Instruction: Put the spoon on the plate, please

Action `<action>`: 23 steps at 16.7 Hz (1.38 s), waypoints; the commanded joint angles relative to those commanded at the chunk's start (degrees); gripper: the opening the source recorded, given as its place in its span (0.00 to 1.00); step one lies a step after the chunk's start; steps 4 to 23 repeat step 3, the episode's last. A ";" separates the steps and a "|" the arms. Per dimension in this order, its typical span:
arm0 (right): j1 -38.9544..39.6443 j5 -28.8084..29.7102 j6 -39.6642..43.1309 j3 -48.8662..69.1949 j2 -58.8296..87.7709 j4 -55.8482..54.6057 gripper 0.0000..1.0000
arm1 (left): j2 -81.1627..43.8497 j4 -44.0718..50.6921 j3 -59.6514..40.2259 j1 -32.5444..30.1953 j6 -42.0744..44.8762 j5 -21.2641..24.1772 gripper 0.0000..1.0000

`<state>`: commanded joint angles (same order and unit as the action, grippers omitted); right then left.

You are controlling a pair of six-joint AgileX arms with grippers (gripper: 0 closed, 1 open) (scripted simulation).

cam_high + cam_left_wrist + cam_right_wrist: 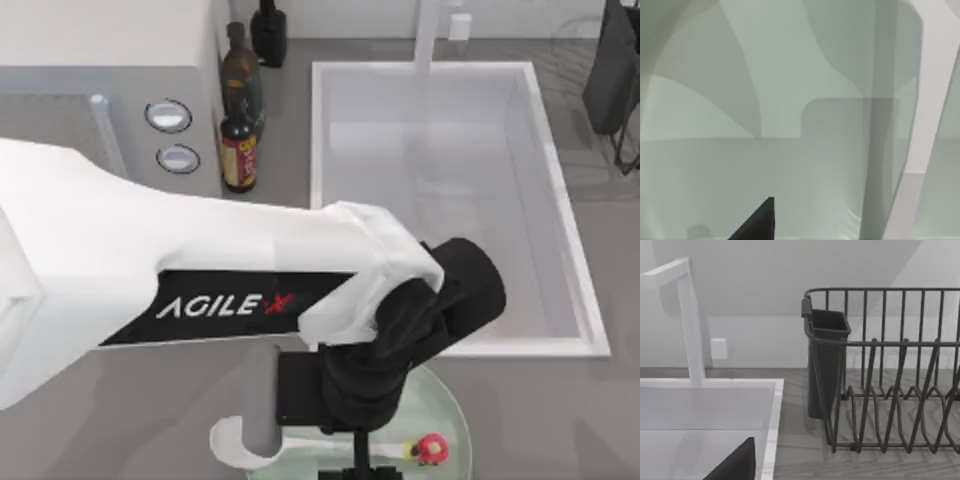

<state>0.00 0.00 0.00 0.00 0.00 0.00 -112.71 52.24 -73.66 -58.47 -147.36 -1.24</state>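
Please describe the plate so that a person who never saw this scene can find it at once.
Start at the big white sink, then go toward the top view's bottom edge. The plate lies there under the left gripper. It is round and pale mint-green, unlike the dark bottles beside the microwave.

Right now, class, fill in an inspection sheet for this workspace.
Surface: grey counter with a sink set in it.
Job's things: plate at the top view's bottom edge; spoon at the plate's left rim, grip unclear.
Clutter: bottles beside the microwave.
Grippers: left gripper over the plate; right gripper parked near the rack.
Cables: nothing seen.
Surroundings: tap behind the sink.
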 joint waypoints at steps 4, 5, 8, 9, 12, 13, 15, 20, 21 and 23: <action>0.00 0.00 0.00 0.00 0.00 0.00 1.00 | 0.00 0.00 0.00 0.00 0.00 0.00 1.00; 0.00 0.00 0.00 0.00 0.00 0.00 1.00 | 0.00 0.00 0.00 0.00 0.00 0.00 1.00; 0.00 0.00 0.00 0.00 0.00 0.00 1.00 | 0.00 0.00 0.00 0.00 0.00 0.00 1.00; 0.00 0.00 0.00 0.00 0.00 0.00 1.00 | 0.00 0.00 0.00 0.00 0.00 0.00 1.00; 0.00 0.00 0.00 0.00 0.00 0.00 1.00 | 0.00 0.00 0.00 0.00 0.00 0.00 1.00; 0.00 0.00 0.00 0.00 0.00 0.00 1.00 | 0.00 0.00 0.00 0.00 0.00 0.00 1.00; 0.00 0.00 0.00 0.00 0.00 0.00 1.00 | 0.00 0.00 0.00 0.00 0.00 0.00 1.00; 0.00 0.00 0.00 0.00 0.00 0.00 1.00 | 0.00 0.00 0.00 0.00 0.00 0.00 1.00; 0.00 0.00 0.00 0.00 0.00 0.00 1.00 | 0.00 0.00 0.00 0.00 0.00 0.00 1.00; 0.00 0.00 0.00 0.00 0.00 0.00 1.00 | 0.00 0.00 0.00 0.00 0.00 0.00 1.00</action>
